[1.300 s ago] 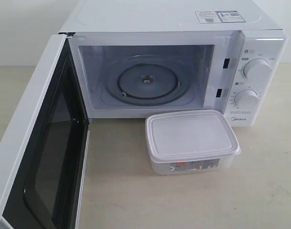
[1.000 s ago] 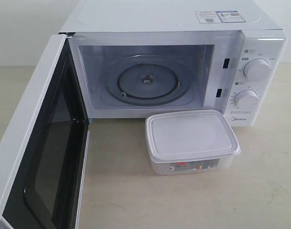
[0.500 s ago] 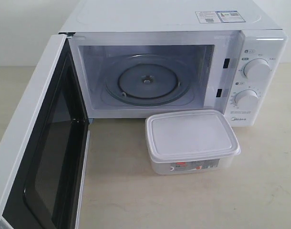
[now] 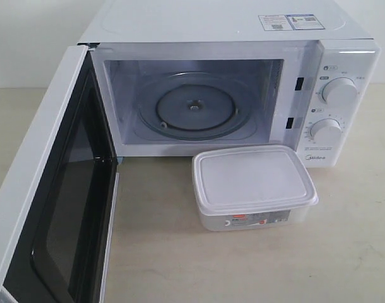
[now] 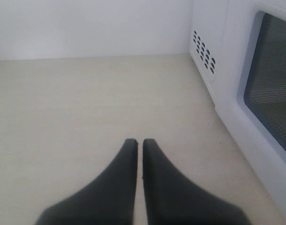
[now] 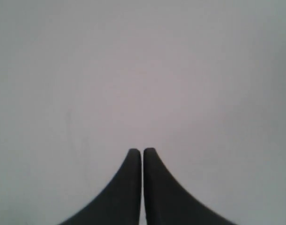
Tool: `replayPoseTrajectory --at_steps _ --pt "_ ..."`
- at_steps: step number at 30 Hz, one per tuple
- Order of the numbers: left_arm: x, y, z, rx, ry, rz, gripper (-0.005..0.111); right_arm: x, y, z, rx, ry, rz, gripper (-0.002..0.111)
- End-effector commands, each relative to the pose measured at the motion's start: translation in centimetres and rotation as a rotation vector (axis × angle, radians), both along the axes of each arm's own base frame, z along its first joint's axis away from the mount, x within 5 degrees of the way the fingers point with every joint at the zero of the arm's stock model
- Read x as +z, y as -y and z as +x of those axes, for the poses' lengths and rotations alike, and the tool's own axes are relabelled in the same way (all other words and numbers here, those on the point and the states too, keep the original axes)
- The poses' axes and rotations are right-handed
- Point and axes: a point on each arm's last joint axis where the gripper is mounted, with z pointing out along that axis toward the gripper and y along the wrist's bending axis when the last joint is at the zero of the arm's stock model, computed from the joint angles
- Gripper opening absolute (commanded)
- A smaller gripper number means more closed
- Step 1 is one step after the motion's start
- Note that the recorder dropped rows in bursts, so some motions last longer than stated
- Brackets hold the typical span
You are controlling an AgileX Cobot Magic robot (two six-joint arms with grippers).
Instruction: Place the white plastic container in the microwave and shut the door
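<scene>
- The worktop (image 5: 86,117) is lying under and ahead of the left jaws.
- The door (image 5: 274,98) is standing open off to one side ahead of them, the microwave (image 5: 204,51) sitting beyond it.
- The white plastic container (image 4: 252,183) is sitting on the worktop before the microwave.

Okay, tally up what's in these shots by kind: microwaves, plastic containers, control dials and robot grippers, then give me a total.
microwave: 1
white plastic container: 1
dials: 2
grippers: 2, the left gripper and the right gripper
Total: 6
</scene>
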Motion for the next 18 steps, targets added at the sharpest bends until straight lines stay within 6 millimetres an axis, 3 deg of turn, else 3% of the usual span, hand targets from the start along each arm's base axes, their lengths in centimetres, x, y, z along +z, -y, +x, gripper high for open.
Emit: replayPoseTrajectory --at_steps 1,9,13,18 --pt "-0.1 0.0 0.0 -0.007 0.001 0.008 0.004 -2.5 0.0 5.4 -0.01 -0.419 -0.009 0.0" --pt "-0.1 0.0 0.0 -0.007 0.001 0.008 0.004 -10.2 -1.0 11.6 0.096 -1.12 -0.029 0.0" --pt "-0.1 0.0 0.0 -0.007 0.001 0.008 0.004 -14.3 -2.6 13.3 0.3 -1.215 -0.076 0.0" --pt "-0.1 0.0 0.0 -0.007 0.001 0.008 0.004 -19.2 -3.0 13.2 0.34 -1.256 -0.035 0.0"
